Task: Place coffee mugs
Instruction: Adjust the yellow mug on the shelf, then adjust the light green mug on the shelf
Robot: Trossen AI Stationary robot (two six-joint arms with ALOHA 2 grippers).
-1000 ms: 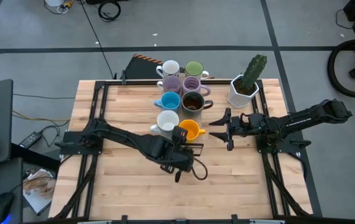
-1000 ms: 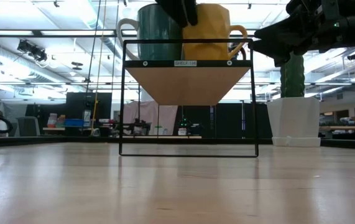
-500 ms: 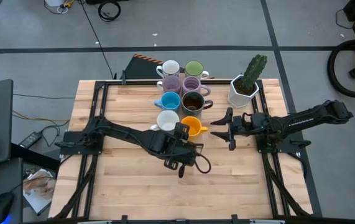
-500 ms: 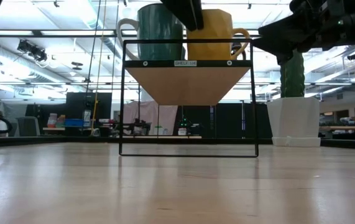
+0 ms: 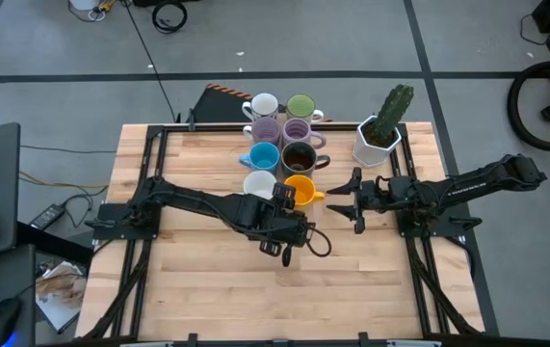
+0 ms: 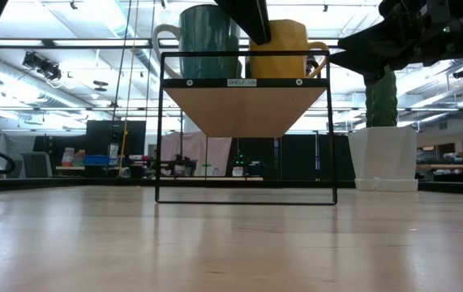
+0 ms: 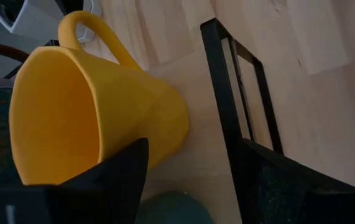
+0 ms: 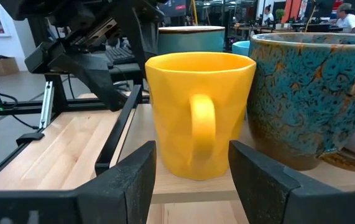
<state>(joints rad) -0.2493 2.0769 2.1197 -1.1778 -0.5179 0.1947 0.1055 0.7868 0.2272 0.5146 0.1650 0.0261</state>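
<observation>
The orange mug [image 5: 300, 189] stands upright on the black-framed wooden shelf [image 6: 243, 81], at the near end of the right-hand row of mugs, its handle [image 8: 202, 121] pointing to the table's right. My left gripper [image 5: 285, 200] is open at the mug's near left side. My right gripper [image 5: 350, 200] is open and level a little to the right of the handle, clear of it. Several more mugs stand in two rows behind, among them a white one [image 5: 258, 181] and a dark brown one [image 5: 299, 157]. My left gripper lies with one finger [image 7: 121, 168] against the orange mug's outer wall just under the rim [image 7: 158, 134], on its near side, coming down at a slant from the near left. The other finger [image 7: 289, 186] stands clear of the mug. The mug's base rests on the shelf.
A white pot with a cactus [image 5: 379, 140] stands at the table's far right, behind my right arm. Bare wooden table [image 5: 352, 280] lies on the near side of the shelf and on both sides of it.
My left gripper has gone toward the table's far edge and slightly right, staying open. The orange mug has slid with it along the shelf toward the dark brown mug, staying upright.
</observation>
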